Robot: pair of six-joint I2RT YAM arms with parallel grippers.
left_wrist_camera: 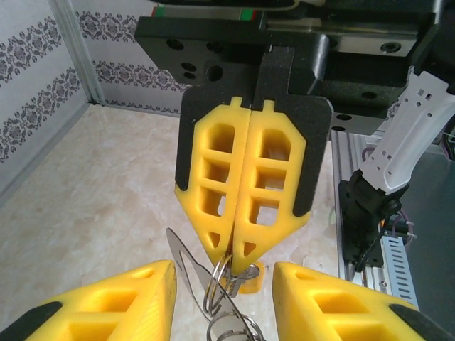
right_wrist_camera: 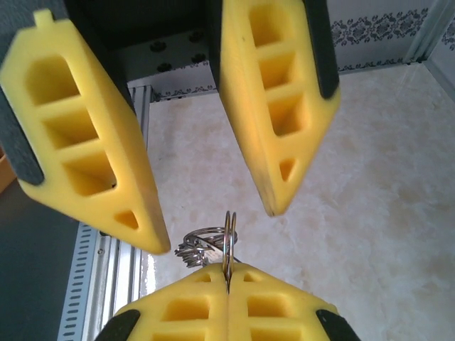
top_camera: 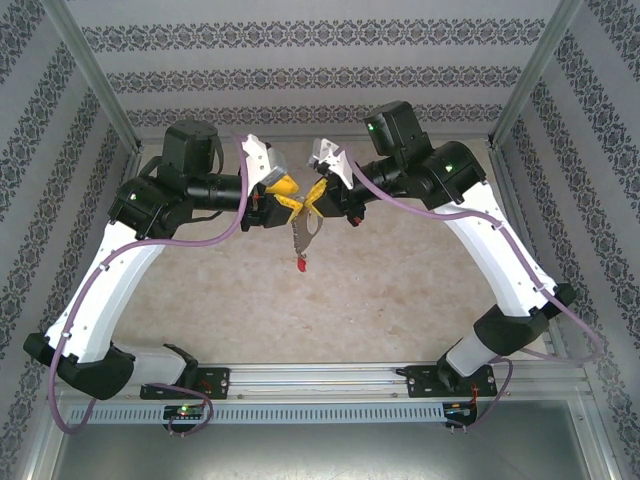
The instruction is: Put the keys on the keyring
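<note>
Above mid-worktop (top_camera: 400, 290), the right gripper (top_camera: 314, 195) pinches the keyring (right_wrist_camera: 226, 241) by its thin edge, with the red tag (left_wrist_camera: 249, 275) dangling below. The left gripper (top_camera: 285, 197) stands wide around it. Likely risk: the ring twists or slips when the left closes, dropping everything.

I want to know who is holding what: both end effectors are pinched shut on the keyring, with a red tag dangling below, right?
Not quite. Only the right end effector is pinched shut on the keyring. The left end effector is open, one finger on each side of the ring, as the left wrist view shows. The red tag does dangle below.
</note>
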